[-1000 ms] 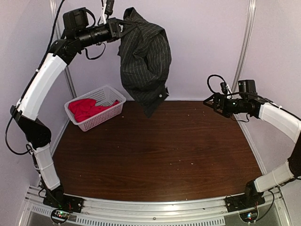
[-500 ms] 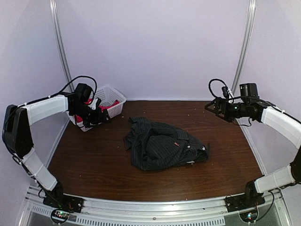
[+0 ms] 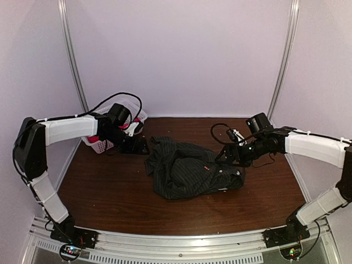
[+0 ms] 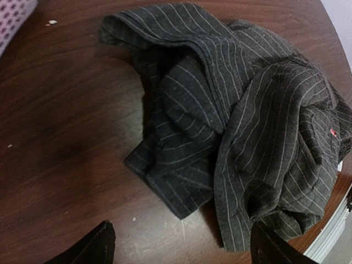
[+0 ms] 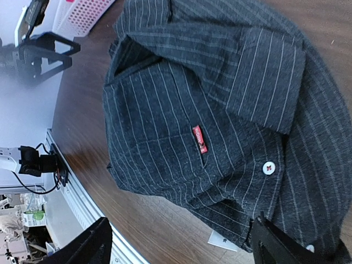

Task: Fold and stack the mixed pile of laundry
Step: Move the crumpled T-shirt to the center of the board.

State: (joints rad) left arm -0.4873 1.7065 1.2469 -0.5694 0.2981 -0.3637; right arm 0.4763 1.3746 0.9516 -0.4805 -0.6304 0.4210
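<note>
Pinstriped shirt point(image 3: 192, 173) (top external view): the dark garment lies crumpled in a heap at the middle of the table point(image 3: 110, 203), with an arm on either side. The left gripper point(image 3: 137, 147) sits low just beside its left edge, and the right gripper point(image 3: 228, 157) hovers at its right edge. The red T-shirt point(image 3: 92, 138) lies in the white basket point(image 3: 102, 146) at the back left, mostly hidden by the left arm.

Left wrist view: the fingers point(image 4: 93, 250) are spread wide with nothing between them. The shirt is doubled over itself, a hem corner nearest.

Right wrist view: these jaws are also wide and empty, over the collar. A red label point(image 5: 199, 139) is sewn to the fabric (lettering too small to read). A white button point(image 5: 268, 168) and a white tag point(image 5: 223, 240) also show, with no legible print.

The step in hand appears to be spreading the shirt flat before folding. It should go best if each gripper pinches a single outer layer at opposite edges (collar or shoulder, not the bunched middle). The two should then draw apart evenly, close to the table.
</note>
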